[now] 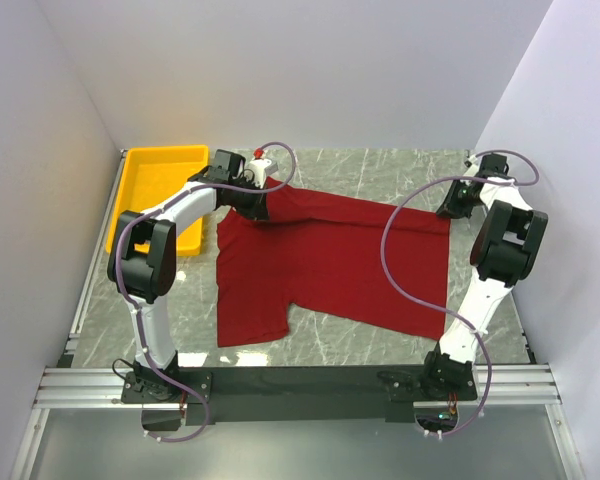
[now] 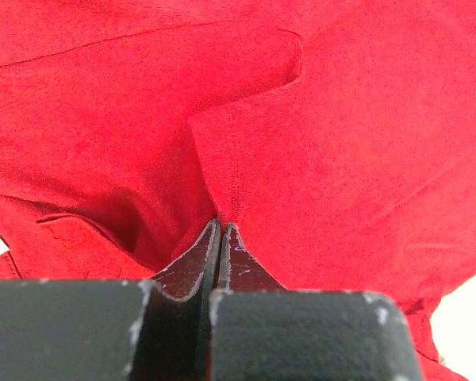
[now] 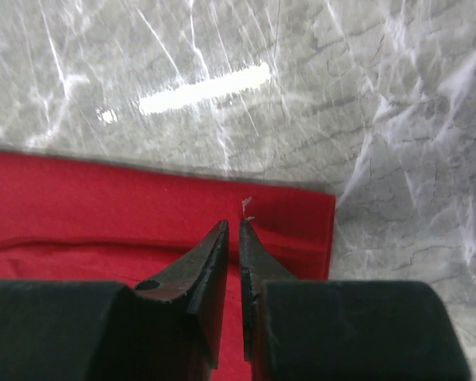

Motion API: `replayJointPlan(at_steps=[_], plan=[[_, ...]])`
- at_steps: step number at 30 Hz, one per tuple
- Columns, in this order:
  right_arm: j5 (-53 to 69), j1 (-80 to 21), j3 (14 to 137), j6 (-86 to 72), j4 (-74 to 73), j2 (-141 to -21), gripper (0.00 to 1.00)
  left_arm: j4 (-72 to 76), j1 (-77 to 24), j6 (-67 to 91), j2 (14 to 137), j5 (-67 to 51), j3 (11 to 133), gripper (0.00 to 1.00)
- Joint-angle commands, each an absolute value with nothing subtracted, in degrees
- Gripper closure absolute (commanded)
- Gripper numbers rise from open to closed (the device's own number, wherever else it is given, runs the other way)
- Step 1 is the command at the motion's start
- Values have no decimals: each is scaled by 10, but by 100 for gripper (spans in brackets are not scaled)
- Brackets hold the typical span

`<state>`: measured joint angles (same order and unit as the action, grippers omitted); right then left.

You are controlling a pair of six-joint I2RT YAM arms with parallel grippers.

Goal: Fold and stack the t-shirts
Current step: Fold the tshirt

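Observation:
The dark red t-shirt [image 1: 330,262] lies spread on the marble table, neck end to the left, one sleeve pointing toward the near edge. My left gripper [image 1: 267,205] is at the shirt's far left part. In the left wrist view it [image 2: 222,225] is shut on a raised fold of the red cloth [image 2: 341,119]. My right gripper [image 1: 451,206] hangs at the shirt's far right corner. Its jaws [image 3: 234,223] stand a narrow slit apart, tips down at the hem [image 3: 103,198]. Whether they pinch the cloth does not show.
A yellow plastic tray [image 1: 156,166] stands at the far left, right behind the left arm. White walls close in the table on three sides. Bare marble [image 3: 397,119] shows beyond the shirt's right edge.

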<state>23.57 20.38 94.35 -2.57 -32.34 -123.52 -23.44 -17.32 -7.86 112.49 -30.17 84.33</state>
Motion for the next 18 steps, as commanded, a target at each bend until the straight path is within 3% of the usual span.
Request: replayJointPlan(at_steps=[1,18], plan=[[236,201,932,-5,-337,-1206,83,-231,-172,-80,1128,-317,858,99],[234,210,805,35,-337,-1098,83,-228,-172,-80,1127,-317,852,99]])
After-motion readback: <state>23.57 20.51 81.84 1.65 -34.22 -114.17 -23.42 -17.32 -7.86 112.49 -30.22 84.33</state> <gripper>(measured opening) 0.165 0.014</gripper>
